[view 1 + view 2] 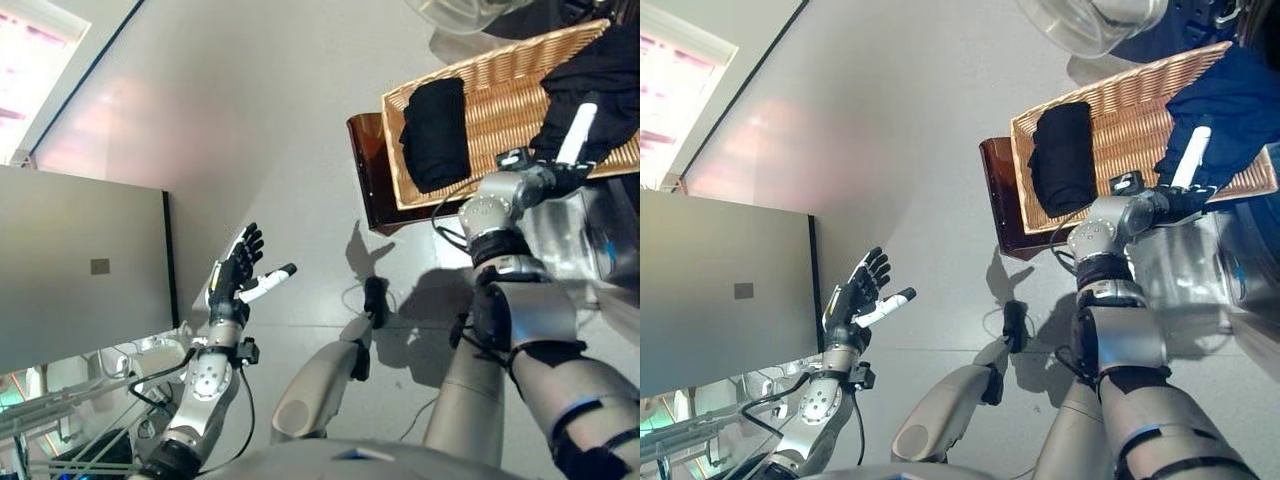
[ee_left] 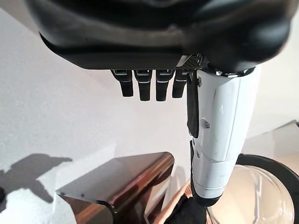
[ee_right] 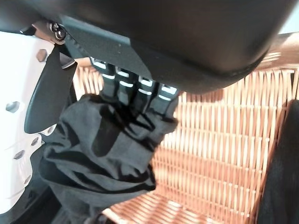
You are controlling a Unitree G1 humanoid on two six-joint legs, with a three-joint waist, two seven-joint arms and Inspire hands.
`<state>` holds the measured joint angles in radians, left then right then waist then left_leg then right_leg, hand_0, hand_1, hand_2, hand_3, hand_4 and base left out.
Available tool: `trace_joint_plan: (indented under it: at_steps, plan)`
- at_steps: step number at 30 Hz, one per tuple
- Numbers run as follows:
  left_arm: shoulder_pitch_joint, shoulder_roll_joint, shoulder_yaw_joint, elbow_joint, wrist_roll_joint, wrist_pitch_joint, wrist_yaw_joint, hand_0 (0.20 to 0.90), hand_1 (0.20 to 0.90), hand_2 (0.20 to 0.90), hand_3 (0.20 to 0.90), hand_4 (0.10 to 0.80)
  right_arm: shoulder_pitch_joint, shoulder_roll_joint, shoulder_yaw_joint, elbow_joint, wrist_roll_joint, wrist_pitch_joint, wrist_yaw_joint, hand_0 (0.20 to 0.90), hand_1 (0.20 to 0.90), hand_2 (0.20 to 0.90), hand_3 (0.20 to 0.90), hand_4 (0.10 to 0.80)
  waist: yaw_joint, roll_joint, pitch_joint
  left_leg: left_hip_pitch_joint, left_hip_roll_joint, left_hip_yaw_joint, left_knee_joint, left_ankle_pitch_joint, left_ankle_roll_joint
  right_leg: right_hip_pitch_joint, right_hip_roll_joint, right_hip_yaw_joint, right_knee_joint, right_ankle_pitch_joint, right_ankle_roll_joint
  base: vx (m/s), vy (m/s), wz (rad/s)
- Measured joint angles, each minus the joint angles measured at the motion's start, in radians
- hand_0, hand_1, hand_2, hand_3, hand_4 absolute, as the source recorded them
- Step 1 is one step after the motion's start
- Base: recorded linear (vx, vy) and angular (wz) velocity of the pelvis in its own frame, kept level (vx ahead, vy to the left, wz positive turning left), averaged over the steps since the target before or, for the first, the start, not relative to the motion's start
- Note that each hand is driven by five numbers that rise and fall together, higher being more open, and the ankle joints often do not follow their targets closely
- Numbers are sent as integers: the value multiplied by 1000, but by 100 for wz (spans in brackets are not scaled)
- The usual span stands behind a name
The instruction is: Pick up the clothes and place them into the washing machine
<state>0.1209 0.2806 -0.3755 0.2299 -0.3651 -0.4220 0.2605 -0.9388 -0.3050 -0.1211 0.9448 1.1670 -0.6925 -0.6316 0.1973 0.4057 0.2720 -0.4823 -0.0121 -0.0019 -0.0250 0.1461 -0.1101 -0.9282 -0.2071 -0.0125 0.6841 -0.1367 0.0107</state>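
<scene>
A shallow wicker basket (image 1: 500, 110) rests on a low dark brown box (image 1: 366, 170) at the upper right. A folded black cloth (image 1: 435, 135) lies in the basket's left part. A dark navy garment (image 1: 600, 80) is bunched at the basket's right end. My right hand (image 1: 577, 135) reaches into it, white thumb up. In the right wrist view its fingers (image 3: 135, 95) are spread open on the dark garment (image 3: 103, 158) above the wicker (image 3: 215, 149). My left hand (image 1: 232, 275) is open and empty over the floor, far left of the basket.
The washing machine's round glass door (image 1: 1080, 25) stands open above the basket, and the machine's pale front (image 1: 600, 250) is at the right. A grey cabinet panel (image 1: 80, 270) fills the left side. Grey floor lies between.
</scene>
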Motion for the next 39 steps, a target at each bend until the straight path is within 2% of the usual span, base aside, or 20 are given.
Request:
trace_joint_plan:
  at_steps: [2, 8, 18, 24, 32, 38, 39]
  plan:
    - [-9, -3, 1, -1, 0, 0, 0, 900, 900, 900, 900, 800, 6, 5, 1, 0, 1, -9, 0, 900, 900, 900, 900, 800, -5, 0, 0, 8, -1, 0, -4, 3, 1, 10, -3, -2, -1, 4, -6, -11, 15, 5]
    - [-16, -3, 3, 8, -5, -1, 0, 900, 900, 900, 900, 800, 6, 11, 5, -3, 0, -6, 24, 900, 900, 900, 900, 800, -13, -2, 2, 19, -2, 2, -4, 10, 9, 35, -6, -12, -8, -7, 10, -18, 24, 7]
    - [-3, -3, 3, 8, -5, -1, 0, 900, 900, 900, 900, 800, 6, 11, 5, -7, 0, -5, 24, 900, 900, 900, 900, 800, -19, -4, 3, 21, -1, 3, -11, 14, 10, 36, -5, -9, -8, -5, 12, 0, 7, 0]
    - [4, 0, 8, 4, -4, -1, -2, 900, 900, 900, 900, 800, -49, -34, 1, 103, 1, 19, 22, 900, 900, 900, 900, 800, -3, -5, 3, 21, -3, 3, -14, 15, 11, 35, -4, -9, -9, -5, 13, 0, 0, 0]
    - [54, 5, 9, -5, -5, -2, -16, 900, 900, 900, 900, 800, -79, -89, 1, 127, -2, 40, 16, 900, 900, 900, 900, 800, 25, -2, 1, 6, -4, -8, -19, 13, 13, 2, -15, -6, 32, -28, 5, 10, -23, 5]
    - [52, 8, 7, -22, -4, -2, -21, 900, 900, 900, 900, 800, -119, -148, 2, 163, -35, 63, -22, 900, 900, 900, 900, 800, 52, -1, 0, 1, -5, -35, -49, 47, -20, -27, -31, -32, 87, -59, -27, -4, -28, 18]
    - [51, 8, 7, -26, -4, -3, -20, 900, 900, 900, 900, 800, -131, -151, 6, 186, -43, 63, -24, 900, 900, 900, 900, 800, 58, -1, 0, 1, -5, -37, -49, 48, -22, -30, -33, -33, 93, -65, -25, -33, -16, 12]
